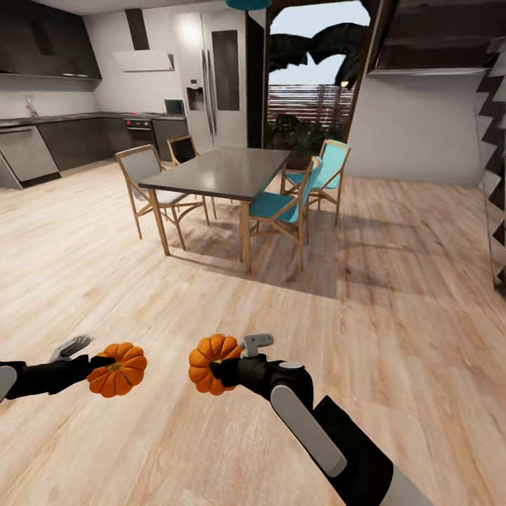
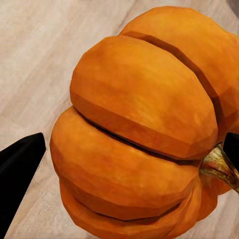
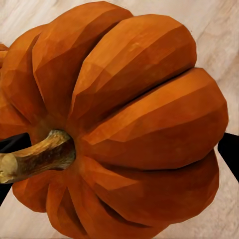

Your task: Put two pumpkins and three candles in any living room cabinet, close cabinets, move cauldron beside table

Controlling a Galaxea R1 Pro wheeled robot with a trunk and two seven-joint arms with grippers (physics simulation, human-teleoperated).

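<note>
I carry two ribbed orange pumpkins above the wooden floor. One pumpkin [image 1: 118, 369] sits in my left gripper [image 1: 105, 365], which is shut on it at the lower left of the head view. Close up, that pumpkin [image 2: 144, 124] shows a short stem between the dark fingers [image 2: 20, 174]. The other pumpkin [image 1: 211, 362] is held by my right gripper [image 1: 223, 369], shut on it near the lower centre. The right wrist view has this pumpkin [image 3: 124, 124] up close, stem pointing sideways. The candles, cabinet and cauldron are out of view.
A dark-topped dining table [image 1: 221, 172] stands ahead with grey chairs [image 1: 144, 176] on one side and teal chairs [image 1: 295, 200] on the other. The kitchen counters [image 1: 70, 137] and fridge [image 1: 214, 77] line the back wall. Open wooden floor [image 1: 393, 295] lies between me and the table.
</note>
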